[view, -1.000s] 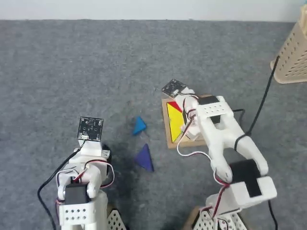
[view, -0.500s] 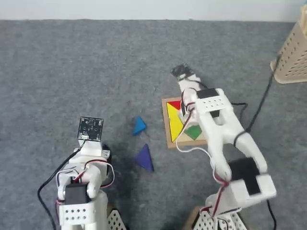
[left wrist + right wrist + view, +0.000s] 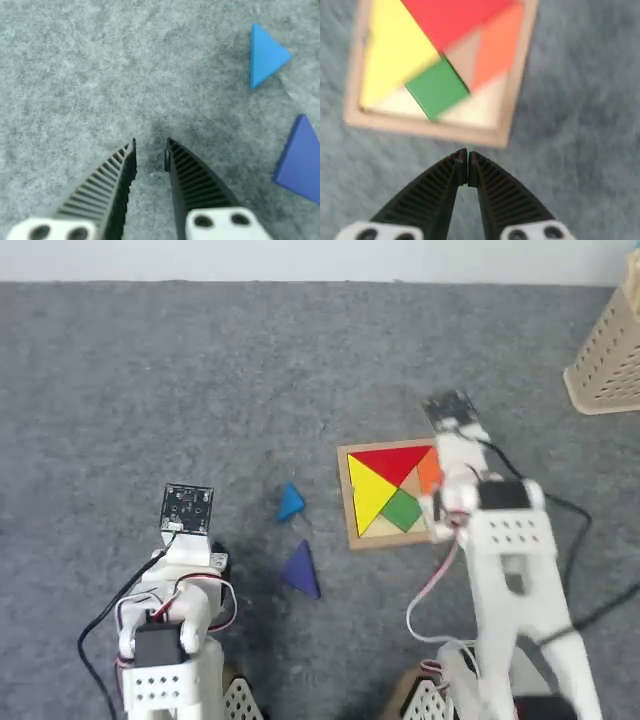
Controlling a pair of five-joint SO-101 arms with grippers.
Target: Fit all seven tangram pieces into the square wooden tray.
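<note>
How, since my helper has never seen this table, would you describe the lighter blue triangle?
Find the square wooden tray on the grey carpet. To its left in the high view, two blue triangles lie loose on the carpet. The light blue triangle sits level with the tray, while the dark blue triangle lies nearer the arms' bases.
</note>
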